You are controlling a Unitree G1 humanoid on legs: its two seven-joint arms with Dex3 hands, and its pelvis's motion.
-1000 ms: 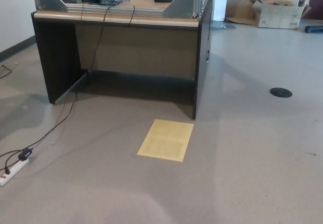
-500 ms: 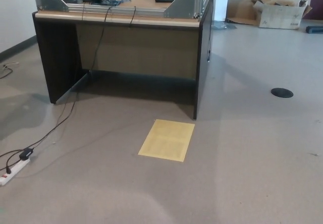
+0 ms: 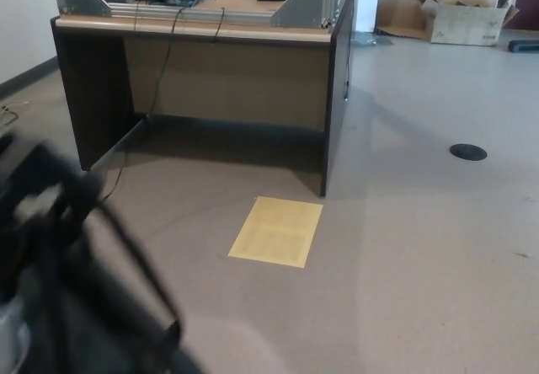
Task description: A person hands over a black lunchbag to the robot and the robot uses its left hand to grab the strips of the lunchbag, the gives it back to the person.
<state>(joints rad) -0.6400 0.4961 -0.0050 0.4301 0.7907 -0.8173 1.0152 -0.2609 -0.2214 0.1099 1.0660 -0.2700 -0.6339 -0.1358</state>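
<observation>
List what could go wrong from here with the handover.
1. The black bag enters at lower left heavily blurred, so it is moving fast; its straps may be hard to locate and the grab could miss.
2. The left robot hand is in view but blurred together with the bag, so the left hand may not be ready when the straps arrive.
3. The bag fills the lower-left view, hiding the floor there, so anything lying there goes unseen.
</observation>
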